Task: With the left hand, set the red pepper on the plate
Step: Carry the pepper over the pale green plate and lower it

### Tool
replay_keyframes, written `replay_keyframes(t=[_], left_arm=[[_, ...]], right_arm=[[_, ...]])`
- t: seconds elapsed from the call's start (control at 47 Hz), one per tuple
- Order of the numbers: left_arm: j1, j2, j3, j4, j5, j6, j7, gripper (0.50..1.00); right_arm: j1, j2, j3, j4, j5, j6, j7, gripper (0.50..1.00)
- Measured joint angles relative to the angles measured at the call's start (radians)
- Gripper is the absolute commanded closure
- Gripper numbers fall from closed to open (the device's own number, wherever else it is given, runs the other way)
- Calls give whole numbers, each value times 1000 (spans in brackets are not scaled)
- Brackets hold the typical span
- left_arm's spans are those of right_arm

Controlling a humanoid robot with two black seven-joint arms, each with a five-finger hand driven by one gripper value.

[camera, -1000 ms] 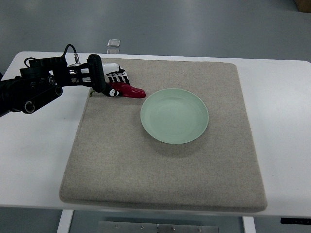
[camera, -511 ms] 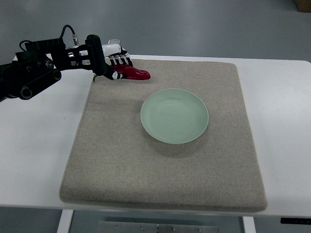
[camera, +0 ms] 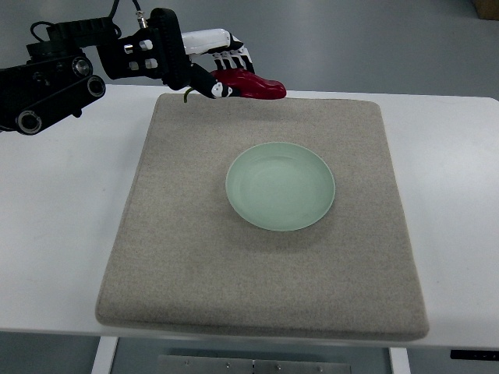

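My left hand (camera: 226,70) is raised above the far edge of the mat, its black and white fingers shut on a red pepper (camera: 253,86). The pepper points to the right, its tip sticking out past the fingers and its green stem (camera: 188,95) trailing at the left. A pale green plate (camera: 281,185) lies empty in the middle of the grey mat (camera: 195,257), nearer to me and to the right of the hand. The black left arm (camera: 62,66) comes in from the upper left. My right hand does not show.
The mat lies on a white table (camera: 54,234). A small clear object (camera: 182,72) sat at the table's far edge and is now hidden behind the arm. Grey floor lies beyond the table.
The left hand has lifted the pepper off the mat and carried it up and to the right, from the mat's far left corner toward the plate's side.
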Motion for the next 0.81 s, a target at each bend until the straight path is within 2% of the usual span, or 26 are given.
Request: replay_keyframes(t=[0.149, 0.34, 0.553, 0.702, 0.723, 0.745, 0.787, 0.809], left_arm=[[15, -13, 15, -77, 21, 1, 8, 1000], [21, -38, 117, -78, 31, 26, 11, 1000], [60, -76, 165, -71, 44, 102, 12, 1000], [78, -81, 175, -64, 47, 114, 12, 986], [80, -83, 175, -64, 47, 114, 12, 971], [82, -84, 175, -64, 47, 115, 12, 928], [84, -90, 175, -56, 47, 115, 12, 813], [85, -92, 175, -51, 47, 115, 12, 778]], right_arm=[[0, 0, 0, 0, 0, 0, 0, 572], [0, 0, 0, 0, 0, 0, 0, 572], [0, 0, 0, 0, 0, 0, 0, 572], [0, 0, 0, 0, 0, 0, 0, 572], [0, 0, 0, 0, 0, 0, 0, 572], [0, 0, 0, 0, 0, 0, 0, 572], [0, 0, 0, 0, 0, 0, 0, 572], [0, 0, 0, 0, 0, 0, 0, 572]])
